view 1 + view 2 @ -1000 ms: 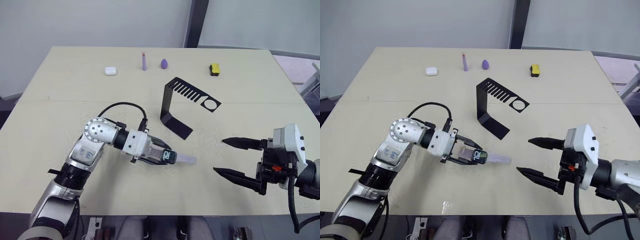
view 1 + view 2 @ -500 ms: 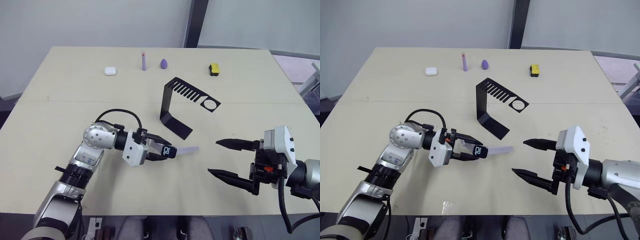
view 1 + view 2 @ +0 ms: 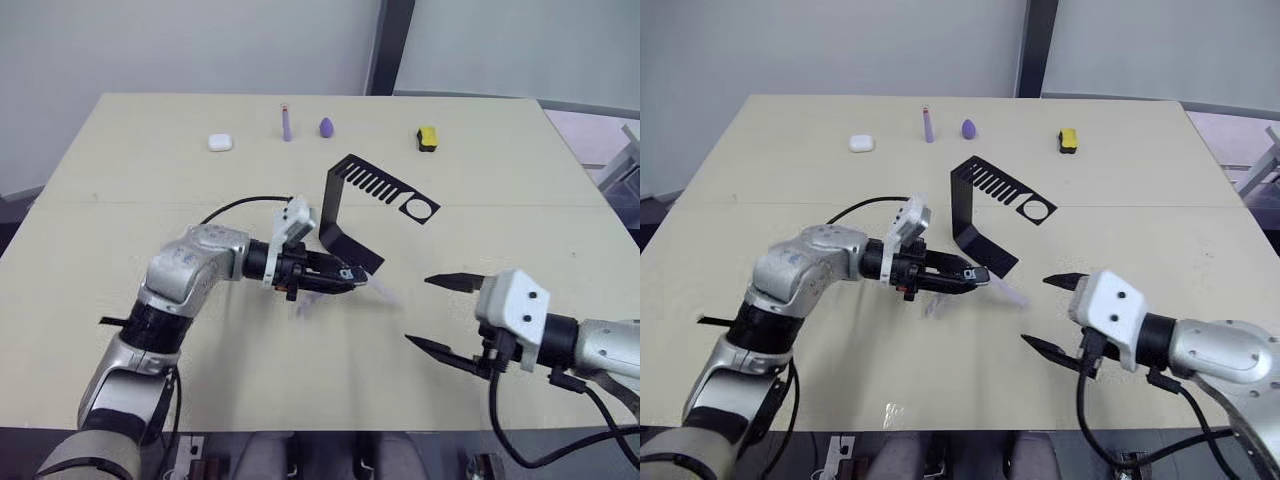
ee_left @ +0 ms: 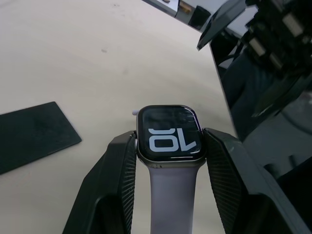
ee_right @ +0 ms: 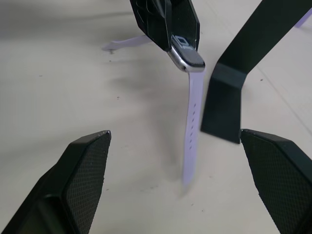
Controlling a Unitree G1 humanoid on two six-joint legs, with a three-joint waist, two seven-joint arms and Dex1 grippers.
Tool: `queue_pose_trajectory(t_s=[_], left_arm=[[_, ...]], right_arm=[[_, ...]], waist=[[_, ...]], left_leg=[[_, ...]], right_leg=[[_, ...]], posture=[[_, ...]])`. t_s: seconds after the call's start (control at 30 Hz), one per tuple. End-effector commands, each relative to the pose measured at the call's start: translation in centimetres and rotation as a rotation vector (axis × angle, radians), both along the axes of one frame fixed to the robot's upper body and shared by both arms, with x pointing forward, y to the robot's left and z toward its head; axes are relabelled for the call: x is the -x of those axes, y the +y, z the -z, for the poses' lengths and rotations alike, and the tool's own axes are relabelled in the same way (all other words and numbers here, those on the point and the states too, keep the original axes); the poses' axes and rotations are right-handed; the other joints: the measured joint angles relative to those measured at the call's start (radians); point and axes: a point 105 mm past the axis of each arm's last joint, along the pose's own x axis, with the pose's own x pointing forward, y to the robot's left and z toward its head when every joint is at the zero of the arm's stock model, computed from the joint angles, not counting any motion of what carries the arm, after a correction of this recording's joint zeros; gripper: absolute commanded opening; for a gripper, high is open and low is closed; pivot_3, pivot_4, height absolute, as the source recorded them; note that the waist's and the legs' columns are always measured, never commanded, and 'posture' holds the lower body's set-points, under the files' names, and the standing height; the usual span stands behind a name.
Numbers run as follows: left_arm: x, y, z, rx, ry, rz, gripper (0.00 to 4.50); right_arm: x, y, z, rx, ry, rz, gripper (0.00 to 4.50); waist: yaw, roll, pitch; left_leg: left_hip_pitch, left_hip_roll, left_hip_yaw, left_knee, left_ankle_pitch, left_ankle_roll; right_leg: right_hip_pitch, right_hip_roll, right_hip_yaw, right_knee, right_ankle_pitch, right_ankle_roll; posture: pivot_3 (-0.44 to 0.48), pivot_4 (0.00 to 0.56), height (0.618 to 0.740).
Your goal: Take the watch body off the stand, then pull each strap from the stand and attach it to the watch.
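My left gripper (image 3: pixel 340 275) is shut on the watch body (image 4: pixel 169 134), whose dark screen shows white digits; it is held just in front of the stand's base. One pale lavender strap (image 5: pixel 192 122) hangs from the watch's far end, sloping down, its tip still above the table. A second strap (image 4: pixel 170 195) runs from the watch back between my fingers (image 4: pixel 119 165) and droops below the gripper (image 3: pixel 305 303). The black stand (image 3: pixel 340 210) stands upright mid-table, its slotted top and ring bare. My right gripper (image 3: pixel 420 310) is open, a hand's width to the right of the watch.
Along the far edge lie a white earbud case (image 3: pixel 218 142), a purple stick (image 3: pixel 287 123), a small purple drop-shaped thing (image 3: pixel 327 126) and a yellow-and-black block (image 3: pixel 428 137). The stand's flat base (image 3: pixel 355 255) sits right behind the watch. Bare table (image 3: pixel 120 190) lies on the left.
My left gripper has turned and carried the watch right and back, up to the stand's base; the strap now dangles. My right gripper has moved left toward the watch, still open.
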Motion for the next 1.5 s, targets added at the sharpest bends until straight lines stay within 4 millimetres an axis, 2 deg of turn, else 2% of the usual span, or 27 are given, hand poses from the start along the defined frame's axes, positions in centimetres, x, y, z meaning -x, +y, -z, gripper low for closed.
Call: queue_pose_trajectory(t_s=[0.03, 0.2, 0.63, 0.73, 0.87, 1.17, 1.5], left_arm=[[0.5, -0.1, -0.5, -0.014, 0.184, -0.028, 1.61], [-0.2, -0.9, -0.7, 0.009, 0.302, -0.079, 1.61], [-0.8, -1.9, -0.5, 0.052, 0.38, -0.126, 1.61], [-0.8, -1.7, -0.3, 0.048, 0.364, -0.129, 1.61], [-0.8, -1.6, 0.0, 0.047, 0.361, -0.134, 1.61], [-1.0, -1.6, -0.4, 0.062, 0.361, -0.129, 1.61], [-1.2, -1.6, -0.4, 0.067, 0.356, -0.134, 1.61]], right_arm=[[-0.3, 0.7, -0.2, 0.04, -0.042, 0.031, 4.46], [-1.5, 1.4, 0.2, 0.046, -0.026, 0.081, 4.46], [-3.8, 2.3, 1.5, 0.01, 0.053, 0.183, 4.46], [-4.1, 2.3, 1.5, 0.007, 0.053, 0.184, 3.63], [-4.2, 2.4, 1.6, 0.007, 0.052, 0.182, 1.72], [-4.8, 2.5, 1.8, 0.0, 0.039, 0.196, 1.72], [-5.2, 2.9, 1.2, -0.043, 0.004, 0.198, 1.72]], waist=[[-0.001, 0.0, 0.0], [-0.001, 0.0, 0.0], [-0.001, 0.0, 0.0], [-0.001, 0.0, 0.0], [-0.001, 0.0, 0.0], [-0.002, 0.0, 0.0], [-0.002, 0.0, 0.0]], left_leg=[[0.0, 0.0, 0.0, 0.0, 0.0, 0.0], [0.0, 0.0, 0.0, 0.0, 0.001, -0.002], [0.0, 0.0, 0.0, 0.0, 0.001, -0.002], [0.0, 0.0, 0.0, 0.0, 0.001, -0.002], [0.0, 0.0, 0.0, 0.0, 0.001, -0.002], [0.0, 0.0, 0.0, 0.0, 0.001, -0.002], [0.0, 0.0, 0.0, 0.0, 0.001, -0.002]], right_leg=[[0.0, 0.0, 0.0, 0.0, 0.0, 0.0], [0.0, 0.001, 0.0, 0.001, 0.0, 0.0], [-0.001, 0.0, 0.0, 0.001, 0.0, 0.0], [-0.001, 0.0, 0.0, 0.001, 0.0, 0.0], [-0.001, 0.0, 0.0, 0.001, 0.0, 0.0], [-0.001, 0.0, 0.0, 0.001, 0.0, -0.001], [-0.001, 0.0, 0.0, 0.001, 0.0, 0.0]], posture=[[0.0, 0.15, 0.74], [0.0, 0.15, 0.74], [0.0, 0.15, 0.74], [0.0, 0.15, 0.74], [0.0, 0.15, 0.74], [0.0, 0.15, 0.74], [0.0, 0.15, 0.74]])
